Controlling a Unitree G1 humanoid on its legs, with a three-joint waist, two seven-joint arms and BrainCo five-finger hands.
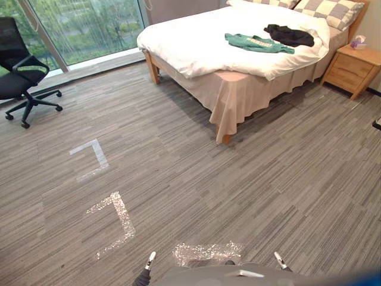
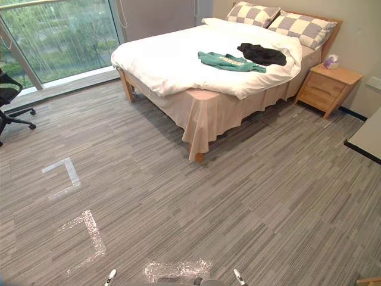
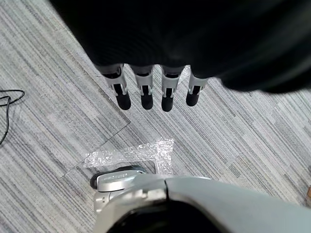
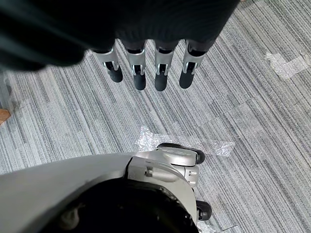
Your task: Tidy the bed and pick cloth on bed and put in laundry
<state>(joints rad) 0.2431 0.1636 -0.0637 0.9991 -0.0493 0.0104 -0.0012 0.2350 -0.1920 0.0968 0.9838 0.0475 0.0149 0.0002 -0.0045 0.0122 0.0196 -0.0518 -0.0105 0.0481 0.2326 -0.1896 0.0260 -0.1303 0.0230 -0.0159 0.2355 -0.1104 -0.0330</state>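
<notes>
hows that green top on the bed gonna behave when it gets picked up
Probably floppy: the green top lies flat and rumpled on the white duvet, so it should sag from a single grasp. Likely light, being thin-looking cloth. Its edge lies close to the black garment, so lifting might tug that along.

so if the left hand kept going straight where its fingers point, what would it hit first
Most likely the grey striped carpet floor: the left hand hangs with straight fingers aimed down at it, nothing in between, though depth is unclear.
</notes>
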